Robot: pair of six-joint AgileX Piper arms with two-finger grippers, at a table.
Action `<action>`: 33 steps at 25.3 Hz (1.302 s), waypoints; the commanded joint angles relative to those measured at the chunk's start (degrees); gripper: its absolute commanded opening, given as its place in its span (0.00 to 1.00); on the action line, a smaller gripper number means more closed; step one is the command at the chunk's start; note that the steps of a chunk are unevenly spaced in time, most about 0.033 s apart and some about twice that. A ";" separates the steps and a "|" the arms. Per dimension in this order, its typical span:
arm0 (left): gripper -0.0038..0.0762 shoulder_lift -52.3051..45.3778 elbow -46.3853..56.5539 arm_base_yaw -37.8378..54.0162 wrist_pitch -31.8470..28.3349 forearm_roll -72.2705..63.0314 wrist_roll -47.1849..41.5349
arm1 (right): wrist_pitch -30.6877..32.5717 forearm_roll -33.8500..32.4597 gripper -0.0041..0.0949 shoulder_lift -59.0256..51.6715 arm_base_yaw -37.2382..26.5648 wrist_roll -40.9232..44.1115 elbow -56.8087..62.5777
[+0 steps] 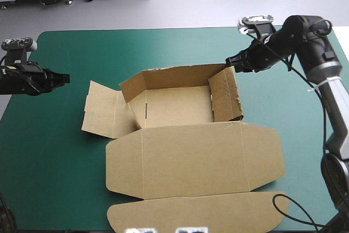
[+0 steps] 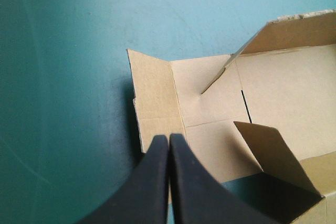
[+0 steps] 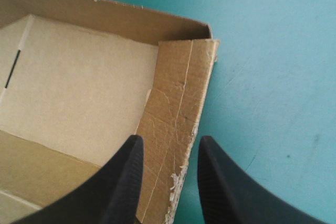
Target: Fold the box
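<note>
The brown box (image 1: 180, 107) lies mid-table, with its far wall (image 1: 174, 77) and right wall (image 1: 226, 94) raised. Its left flap (image 1: 101, 110) is spread flat, and the lid (image 1: 191, 159) lies flat toward the front edge. My left gripper (image 1: 62, 78) hovers well left of the box, shut and holding nothing. In the left wrist view its tips (image 2: 169, 137) point at the left flap (image 2: 155, 93). My right gripper (image 1: 232, 61) is at the far right corner. It stands open (image 3: 170, 150) with its fingers still above the right wall's creased top edge (image 3: 178, 93).
The lid's tuck flap (image 1: 196, 211) reaches almost to the table's front edge. Bare teal-green cover (image 1: 54, 162) lies left of the box, and more to its right (image 1: 305, 135) and beyond the far wall.
</note>
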 commanded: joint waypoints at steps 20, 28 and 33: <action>0.04 -1.29 -1.47 0.02 -2.00 -2.72 0.25 | -4.43 9.75 0.37 9.08 -0.08 -4.82 10.67; 0.04 -1.29 -1.47 0.02 -0.49 -6.10 0.73 | -3.91 10.11 0.03 10.26 -0.08 -4.66 10.67; 0.04 -1.29 -1.47 0.12 -0.23 1.83 0.63 | -1.72 12.44 0.02 7.90 -0.08 -5.55 10.67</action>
